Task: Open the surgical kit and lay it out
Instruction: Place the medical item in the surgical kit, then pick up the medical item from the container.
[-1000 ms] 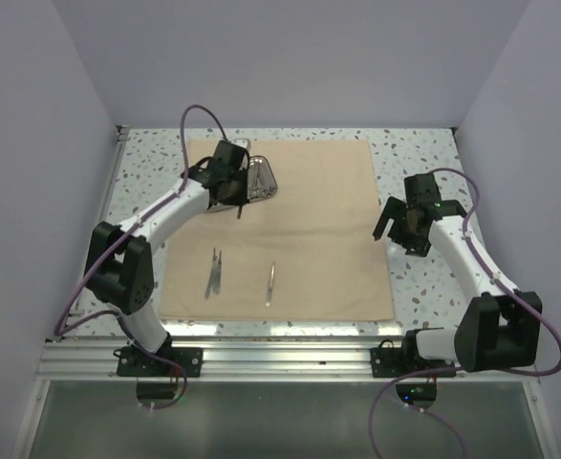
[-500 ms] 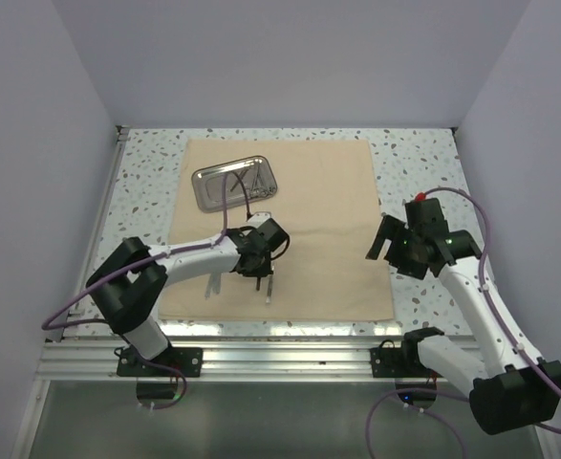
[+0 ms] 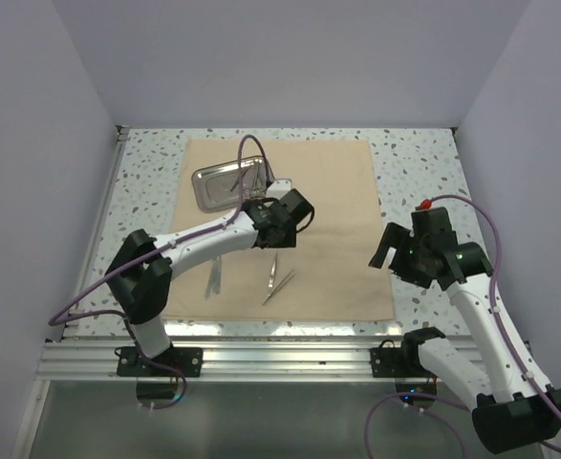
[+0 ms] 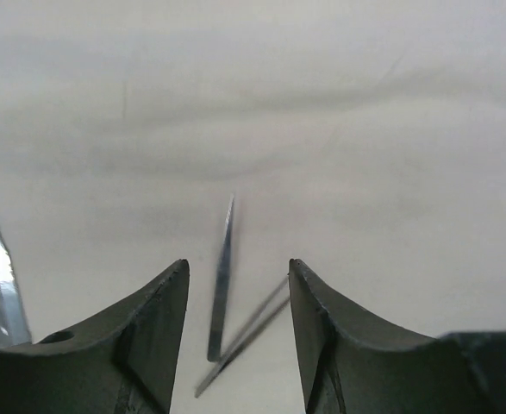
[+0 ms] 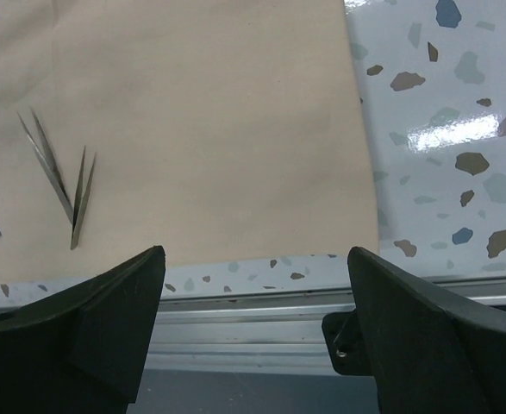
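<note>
The tan cloth wrap [image 3: 328, 206] lies spread flat on the speckled table. On its far left stands the small steel tray [image 3: 225, 184]. My left gripper [image 3: 278, 237] hovers open over the cloth's middle, just above two thin tweezers [image 3: 276, 280] that lie crossed in a narrow V. In the left wrist view these tweezers [image 4: 224, 285] lie on the cloth between the open fingers of the left gripper [image 4: 238, 267], untouched. Two flat scalpel handles lie further left. My right gripper [image 3: 395, 251] hangs wide open and empty over the cloth's near right edge, as the right wrist view confirms for the same gripper [image 5: 254, 252].
A metal rail [image 3: 280, 359] runs along the table's near edge, past the cloth's front hem. Bare speckled tabletop [image 3: 419, 163] flanks the cloth on the right. A purple cable [image 3: 251, 153] loops over the tray. Grey walls enclose three sides.
The left gripper came from the tray to the cloth's middle, opened and drew back a little; a second pair of tweezers now lies beside the first. The right arm drifted nearer.
</note>
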`<move>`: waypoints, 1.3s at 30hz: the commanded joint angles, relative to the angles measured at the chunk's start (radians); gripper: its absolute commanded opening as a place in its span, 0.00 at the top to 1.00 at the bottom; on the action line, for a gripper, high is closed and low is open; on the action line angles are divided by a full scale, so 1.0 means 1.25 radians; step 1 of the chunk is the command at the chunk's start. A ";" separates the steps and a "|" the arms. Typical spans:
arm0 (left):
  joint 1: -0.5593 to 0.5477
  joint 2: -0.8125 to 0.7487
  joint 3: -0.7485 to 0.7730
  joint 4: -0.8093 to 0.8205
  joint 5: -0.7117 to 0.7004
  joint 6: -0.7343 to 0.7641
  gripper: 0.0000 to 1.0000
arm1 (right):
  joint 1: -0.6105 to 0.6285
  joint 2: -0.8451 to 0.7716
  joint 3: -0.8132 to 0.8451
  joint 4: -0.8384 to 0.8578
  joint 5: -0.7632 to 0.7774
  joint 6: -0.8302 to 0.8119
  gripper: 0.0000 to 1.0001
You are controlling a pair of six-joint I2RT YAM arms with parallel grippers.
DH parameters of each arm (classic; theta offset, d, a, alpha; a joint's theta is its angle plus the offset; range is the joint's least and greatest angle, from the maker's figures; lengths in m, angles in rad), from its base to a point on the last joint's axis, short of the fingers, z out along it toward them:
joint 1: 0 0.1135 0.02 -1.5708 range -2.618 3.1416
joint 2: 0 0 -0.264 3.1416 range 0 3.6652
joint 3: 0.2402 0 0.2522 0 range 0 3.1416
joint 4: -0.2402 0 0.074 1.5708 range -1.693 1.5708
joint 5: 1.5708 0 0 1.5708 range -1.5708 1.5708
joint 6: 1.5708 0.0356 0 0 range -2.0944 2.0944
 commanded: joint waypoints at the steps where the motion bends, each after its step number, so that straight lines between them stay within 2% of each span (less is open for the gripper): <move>1: 0.102 -0.038 0.092 -0.048 -0.069 0.110 0.47 | 0.004 0.000 0.037 -0.023 0.029 -0.019 0.09; 5: 0.244 -0.033 0.128 0.018 -0.044 0.255 0.47 | 0.004 0.035 0.089 -0.029 0.071 -0.047 0.08; 7: 0.321 -0.007 0.163 0.067 -0.016 0.290 0.48 | 0.004 0.049 0.097 -0.023 0.081 -0.049 0.08; 12: 0.410 0.180 0.329 0.092 0.027 0.387 0.51 | 0.003 0.109 0.150 -0.022 0.108 -0.065 0.08; 17: 0.444 0.357 0.570 0.100 0.086 0.471 0.52 | 0.001 0.159 0.180 -0.019 0.128 -0.069 0.08; 25: 0.485 0.509 0.687 0.158 0.190 0.519 0.48 | 0.001 0.215 0.175 -0.020 0.145 -0.060 0.08; 31: 0.507 0.573 0.710 0.170 0.252 0.520 0.46 | 0.001 0.265 0.196 -0.024 0.157 -0.059 0.08; 39: 0.501 0.589 0.657 0.176 0.308 0.549 0.47 | 0.001 0.323 0.199 0.005 0.145 -0.051 0.09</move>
